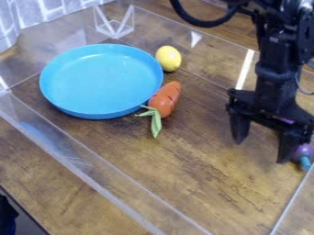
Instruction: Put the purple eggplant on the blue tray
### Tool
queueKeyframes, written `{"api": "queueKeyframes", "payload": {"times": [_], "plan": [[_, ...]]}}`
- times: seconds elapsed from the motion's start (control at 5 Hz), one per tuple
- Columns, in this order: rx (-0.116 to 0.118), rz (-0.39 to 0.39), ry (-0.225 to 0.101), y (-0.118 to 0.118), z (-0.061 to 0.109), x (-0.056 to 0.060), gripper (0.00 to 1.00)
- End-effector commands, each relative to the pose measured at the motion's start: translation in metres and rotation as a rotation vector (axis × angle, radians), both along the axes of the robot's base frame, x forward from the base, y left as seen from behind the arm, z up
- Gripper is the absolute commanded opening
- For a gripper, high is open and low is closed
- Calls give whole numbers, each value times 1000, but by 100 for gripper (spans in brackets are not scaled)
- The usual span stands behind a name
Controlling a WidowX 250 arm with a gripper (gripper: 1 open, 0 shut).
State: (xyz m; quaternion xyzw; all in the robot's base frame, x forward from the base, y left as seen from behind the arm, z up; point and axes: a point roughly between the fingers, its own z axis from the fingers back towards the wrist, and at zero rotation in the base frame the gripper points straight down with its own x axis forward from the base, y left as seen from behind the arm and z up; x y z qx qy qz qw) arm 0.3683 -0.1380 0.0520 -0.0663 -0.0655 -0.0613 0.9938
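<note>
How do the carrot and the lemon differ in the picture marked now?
The carrot is orange with green leaves; the lemon is plain yellow. The carrot is long and tapered, the lemon short and rounded. The carrot lies right by the blue tray's rim, its leaves pointing toward the camera, while the lemon sits farther back. Both lie outside the tray.

Brown Wood Under Soft Light

The table (185, 170) has a brown, wood-grained top. Clear, shiny panels (98, 174) run diagonally across the lower left. A whitish, ribbed surface (37, 11) shows at the upper left, and pale glare marks the wood near it.
</note>
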Motion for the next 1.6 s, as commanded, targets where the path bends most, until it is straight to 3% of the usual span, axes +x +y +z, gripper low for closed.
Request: {"api": "queueKeyframes", "payload": {"times": [0.0, 0.2, 0.4, 0.6, 1.0, 1.4], "plan": [[-23, 35, -109, -5, 50, 10, 100], [-19, 92, -139, -3, 66, 15, 100], [-24, 91, -156, 1, 72, 15, 100], [-28, 88, -165, 3, 67, 20, 100], [-34, 93, -155, -28, 33, 38, 100], [-34, 137, -143, -38, 25, 56, 100]]}}
